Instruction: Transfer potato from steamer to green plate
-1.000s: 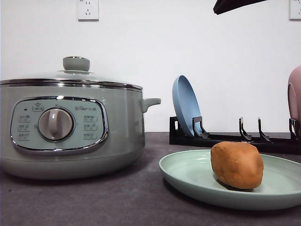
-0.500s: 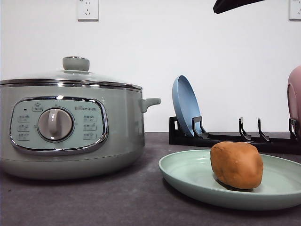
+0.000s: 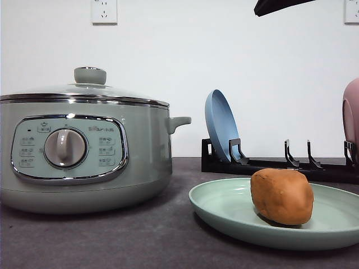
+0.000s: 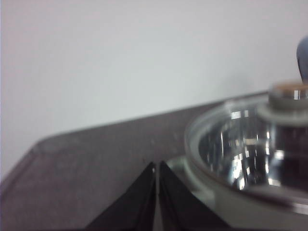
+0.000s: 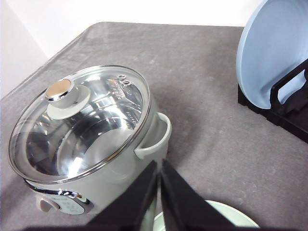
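The matte, lumpy orange-brown potato (image 3: pixel 282 196) sits on the smooth green plate (image 3: pixel 224 208) beside the lidded steamer (image 3: pixel 84 151); both grippers (image 4: pixel 157 166) (image 5: pixel 159 166) are pinched closed, empty.

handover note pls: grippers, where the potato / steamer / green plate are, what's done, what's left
Left gripper: shut, empty, beside the steamer's rim.
Right gripper: shut, empty, up above the gap between the steamer and the green plate.
Potato: lying on the green plate, right of the steamer.
Steamer: glass lid on, pot looks empty through it.
Blue plate stands in the black rack behind.
Done: potato is on the plate, lid is back on.
Left: nothing visible for the transfer; probably just park the arms.
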Controlling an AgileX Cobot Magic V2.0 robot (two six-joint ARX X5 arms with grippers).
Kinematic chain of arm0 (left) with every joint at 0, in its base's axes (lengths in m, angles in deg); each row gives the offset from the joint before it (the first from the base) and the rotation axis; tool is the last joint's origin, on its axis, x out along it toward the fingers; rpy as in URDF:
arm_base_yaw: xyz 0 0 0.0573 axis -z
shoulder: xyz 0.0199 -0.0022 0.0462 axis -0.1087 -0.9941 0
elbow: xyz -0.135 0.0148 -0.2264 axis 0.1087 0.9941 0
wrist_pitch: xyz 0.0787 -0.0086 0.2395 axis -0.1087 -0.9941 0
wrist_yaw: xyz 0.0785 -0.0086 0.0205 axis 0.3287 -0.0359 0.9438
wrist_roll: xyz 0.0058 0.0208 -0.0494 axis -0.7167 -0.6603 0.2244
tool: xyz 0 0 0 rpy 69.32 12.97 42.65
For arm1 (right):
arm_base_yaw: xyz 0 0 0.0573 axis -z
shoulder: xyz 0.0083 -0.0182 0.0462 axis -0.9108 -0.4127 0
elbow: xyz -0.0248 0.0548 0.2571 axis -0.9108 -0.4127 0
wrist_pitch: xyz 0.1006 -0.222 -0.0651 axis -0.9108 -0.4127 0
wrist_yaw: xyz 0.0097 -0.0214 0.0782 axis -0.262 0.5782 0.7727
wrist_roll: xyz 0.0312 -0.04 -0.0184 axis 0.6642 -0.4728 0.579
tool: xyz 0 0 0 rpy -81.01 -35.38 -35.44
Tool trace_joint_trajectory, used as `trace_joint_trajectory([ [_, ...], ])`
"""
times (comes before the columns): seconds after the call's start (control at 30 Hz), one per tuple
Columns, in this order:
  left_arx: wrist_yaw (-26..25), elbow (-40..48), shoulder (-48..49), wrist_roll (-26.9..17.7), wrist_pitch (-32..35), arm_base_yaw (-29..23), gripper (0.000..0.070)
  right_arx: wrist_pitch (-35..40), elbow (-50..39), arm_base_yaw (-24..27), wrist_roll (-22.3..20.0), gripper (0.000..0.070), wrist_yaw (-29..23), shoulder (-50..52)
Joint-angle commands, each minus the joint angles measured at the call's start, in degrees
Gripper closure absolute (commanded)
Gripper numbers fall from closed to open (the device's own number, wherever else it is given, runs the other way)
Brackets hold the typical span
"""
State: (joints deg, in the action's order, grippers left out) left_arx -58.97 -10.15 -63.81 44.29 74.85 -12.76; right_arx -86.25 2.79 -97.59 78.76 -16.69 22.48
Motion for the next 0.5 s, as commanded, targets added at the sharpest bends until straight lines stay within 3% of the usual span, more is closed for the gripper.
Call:
trace_joint_trajectory([
  [0.0, 0.33, 1.18, 1.01, 0.55, 0.25, -0.15, 0.0697, 0.63, 0.98, -0.46, 0.44, 0.0700, -0.08, -0.17],
  [0.47, 0.39, 7.37, 4.61, 1.22, -5.24, -0.15, 0.0697, 1.17, 0.98, -0.46, 0.44, 0.0700, -0.06, -0.17],
])
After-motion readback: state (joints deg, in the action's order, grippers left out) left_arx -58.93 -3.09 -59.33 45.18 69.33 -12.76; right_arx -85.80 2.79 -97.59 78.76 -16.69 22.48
